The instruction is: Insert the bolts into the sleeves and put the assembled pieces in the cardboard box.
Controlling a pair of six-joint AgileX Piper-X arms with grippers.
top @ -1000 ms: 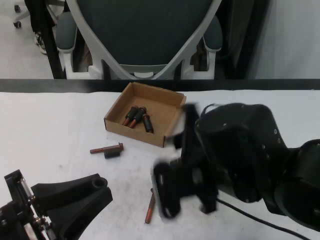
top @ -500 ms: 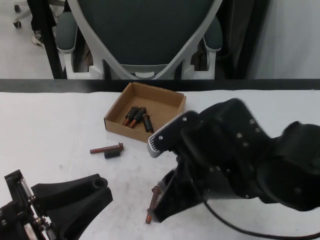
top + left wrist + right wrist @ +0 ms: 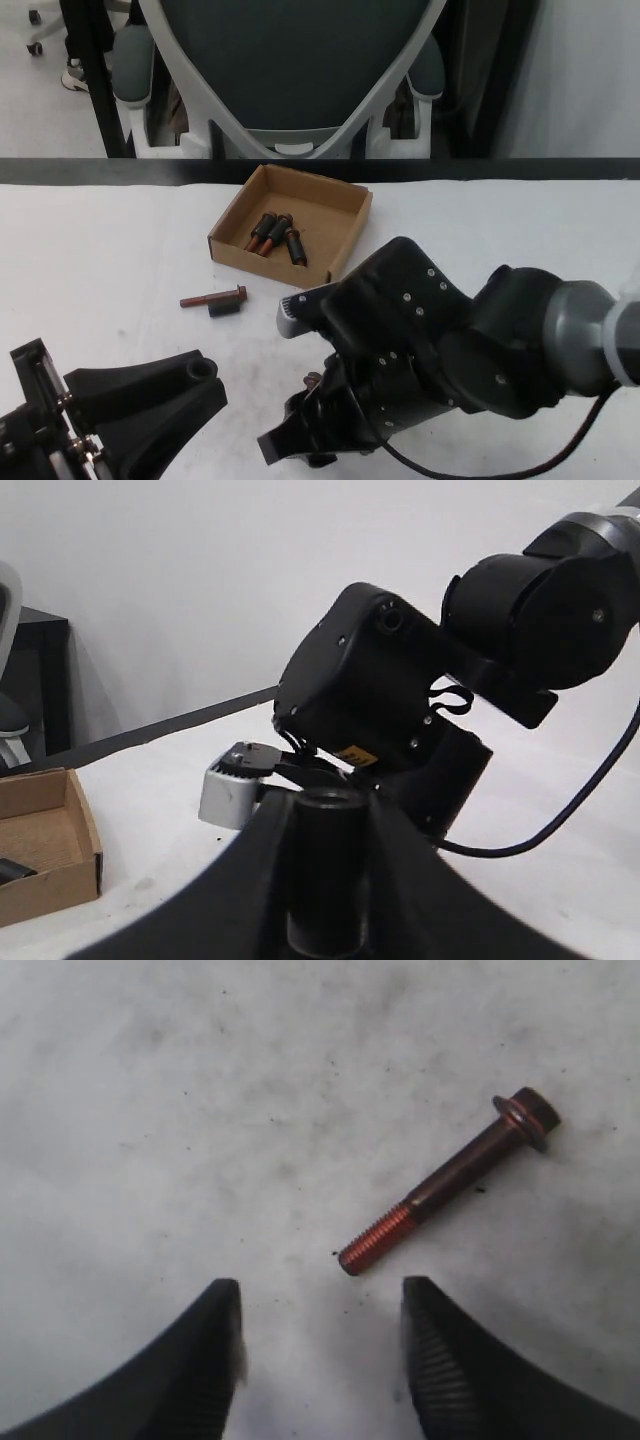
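A white, lightly speckled bench [image 3: 100, 240] is seen, edged at 12 o'clock by a dark strip. Beyond the strip a grey chair [image 3: 290, 60] with a pale frame is parked on a light floor. Toward 12 o'clock on the bench the cardboard box [image 3: 268, 266] is set open-topped, with three assembled pieces [image 3: 275, 234] laid side by side inside. At 7 o'clock from the box a loose bolt [image 3: 213, 297] is laid flat, its long axis run from 9 to 3 o'clock and its head toward 3. A loose sleeve [image 3: 222, 310] is placed just beside its head end, at 6 o'clock.

At 5 o'clock from the box the right arm [image 3: 450, 340] is bent low over the bench. Under it a second bolt [image 3: 450, 1175], copper-coloured, is laid flat. Its threaded tip is turned toward the right gripper [image 3: 320, 1290] and its flanged head away, with the axis slanted off toward one finger's side. The gripper's fingers are spread apart with nothing between them, and the bolt is left untouched just beyond the fingertips.

At the bench's 7 o'clock corner the left gripper [image 3: 326, 825] is closed around a black sleeve [image 3: 325, 880], which is held upright with its bore turned up.
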